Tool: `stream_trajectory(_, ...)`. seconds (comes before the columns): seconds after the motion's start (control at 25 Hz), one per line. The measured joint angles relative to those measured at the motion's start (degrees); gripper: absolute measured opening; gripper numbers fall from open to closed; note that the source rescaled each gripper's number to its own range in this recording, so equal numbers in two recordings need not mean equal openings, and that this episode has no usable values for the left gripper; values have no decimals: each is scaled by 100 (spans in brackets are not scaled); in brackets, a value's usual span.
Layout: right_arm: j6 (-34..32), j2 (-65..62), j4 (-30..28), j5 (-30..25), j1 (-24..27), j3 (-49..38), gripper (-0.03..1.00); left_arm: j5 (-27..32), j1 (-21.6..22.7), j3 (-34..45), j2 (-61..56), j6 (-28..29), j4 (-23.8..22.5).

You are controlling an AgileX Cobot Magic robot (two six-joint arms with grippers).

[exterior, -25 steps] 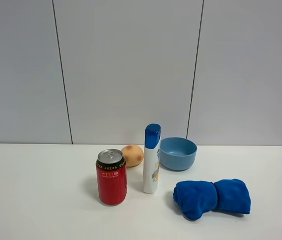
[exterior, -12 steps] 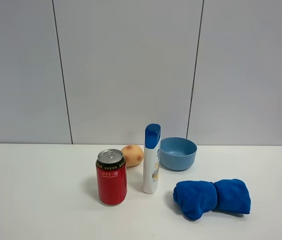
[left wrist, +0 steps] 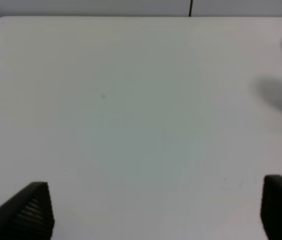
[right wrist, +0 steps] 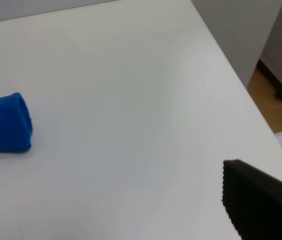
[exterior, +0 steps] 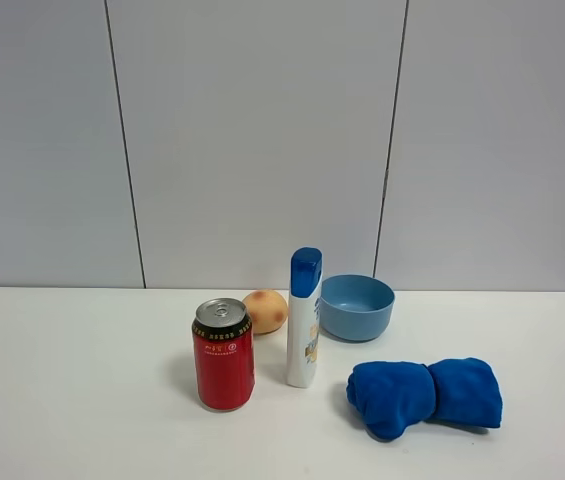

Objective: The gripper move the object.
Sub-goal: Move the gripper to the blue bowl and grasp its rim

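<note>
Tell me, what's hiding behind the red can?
A round yellowish-brown thing, maybe a fruit, sits behind the red can, toward the white bottle. The can covers a sliver of its edge.

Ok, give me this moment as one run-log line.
left gripper open, empty | right gripper open, empty | can, bottle, bowl, cloth on table, none grasped

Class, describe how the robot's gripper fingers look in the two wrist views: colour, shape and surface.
Only the fingertips show. The left gripper has matte black, wedge-shaped fingers with finely ridged pads. The right gripper shows a similar black ridged finger; its other is just a dark sliver at the picture's edge. No cables, markings or arm links are visible.
</note>
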State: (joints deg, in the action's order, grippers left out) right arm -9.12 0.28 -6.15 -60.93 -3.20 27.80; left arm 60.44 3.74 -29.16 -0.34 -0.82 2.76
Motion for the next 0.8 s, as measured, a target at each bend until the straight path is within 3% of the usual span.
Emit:
stream_trajectory(0.16,35,603,280,312,0,453,100,0,0,0,0,0,0)
stream_trajectory(0.36,741,1635,1307,1084,0,1370,100,0,0,0,0,0,0)
stream_trajectory(0.56,2089,2694,2730,1632,0,1556,100,0,0,0,0,0,2)
stream_trajectory(0.68,3106,3495,3819,1685,0,1556,100,0,0,0,0,0,2)
stream_trajectory(0.8,3958,4328,4487,1776,0,1556,100,0,0,0,0,0,6)
